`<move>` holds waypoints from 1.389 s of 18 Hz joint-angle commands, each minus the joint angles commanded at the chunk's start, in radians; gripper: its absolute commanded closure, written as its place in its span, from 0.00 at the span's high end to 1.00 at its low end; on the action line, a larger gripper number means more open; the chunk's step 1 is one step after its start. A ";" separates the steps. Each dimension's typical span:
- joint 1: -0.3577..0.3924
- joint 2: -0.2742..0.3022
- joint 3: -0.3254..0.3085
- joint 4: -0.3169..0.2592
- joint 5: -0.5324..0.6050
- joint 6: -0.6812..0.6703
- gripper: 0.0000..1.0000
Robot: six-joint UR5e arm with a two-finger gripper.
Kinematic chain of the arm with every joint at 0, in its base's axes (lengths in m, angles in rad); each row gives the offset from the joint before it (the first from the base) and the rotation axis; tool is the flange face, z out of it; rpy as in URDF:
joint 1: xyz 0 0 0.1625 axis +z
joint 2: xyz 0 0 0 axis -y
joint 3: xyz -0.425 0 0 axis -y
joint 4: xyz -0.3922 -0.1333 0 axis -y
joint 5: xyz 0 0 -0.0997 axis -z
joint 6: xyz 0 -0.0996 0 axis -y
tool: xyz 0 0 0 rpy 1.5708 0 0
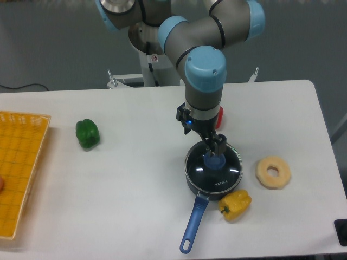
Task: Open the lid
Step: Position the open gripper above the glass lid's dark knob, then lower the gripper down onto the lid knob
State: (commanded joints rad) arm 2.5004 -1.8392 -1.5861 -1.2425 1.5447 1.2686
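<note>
- A white counter [135,179] fills most of the view, with a grey wall behind its far edge.
- A grey robot arm [205,70] with light blue joints reaches down from the far edge toward the right half of the counter.
- A yellow mesh basket [19,168] sits at the left edge, partly cut off.
- A dark saucepan [191,187] stands right of centre, its blue handle [193,222] pointing toward the near edge.
- The lid [213,169], round clear glass with a thin metal rim, lies flat on the saucepan, covering it.
- A pale ring-shaped item [274,172] lies near the saucepan, toward the right edge.
- A green pepper [87,133] rests well apart, on the left half.
- A yellow pepper [235,204] lies just beside the saucepan, on its near right side.
- The claw [215,157] points straight down, its dark fingers [222,144] open above the lid's blue knob [215,161].
- A small red object [219,117] shows behind the arm, mostly hidden.
</note>
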 joint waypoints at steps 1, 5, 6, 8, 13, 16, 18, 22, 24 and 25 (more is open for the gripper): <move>-0.005 0.000 -0.003 0.002 0.000 -0.005 1.00; -0.006 0.003 -0.018 0.006 -0.005 -0.063 1.00; -0.006 0.005 -0.020 0.008 -0.009 -0.084 1.00; -0.009 0.003 -0.026 0.008 -0.015 -0.141 1.00; -0.031 -0.005 -0.046 0.075 -0.011 -0.306 1.00; -0.031 -0.017 -0.052 0.078 -0.015 -0.382 1.00; -0.015 -0.017 -0.051 0.078 -0.023 -0.416 1.00; 0.026 -0.037 -0.034 0.095 -0.023 -0.426 1.00; 0.051 -0.043 -0.025 0.103 -0.023 -0.425 1.00; 0.052 -0.055 -0.012 0.103 -0.023 -0.423 1.00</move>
State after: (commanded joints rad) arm 2.5525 -1.8943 -1.5985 -1.1397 1.5217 0.8452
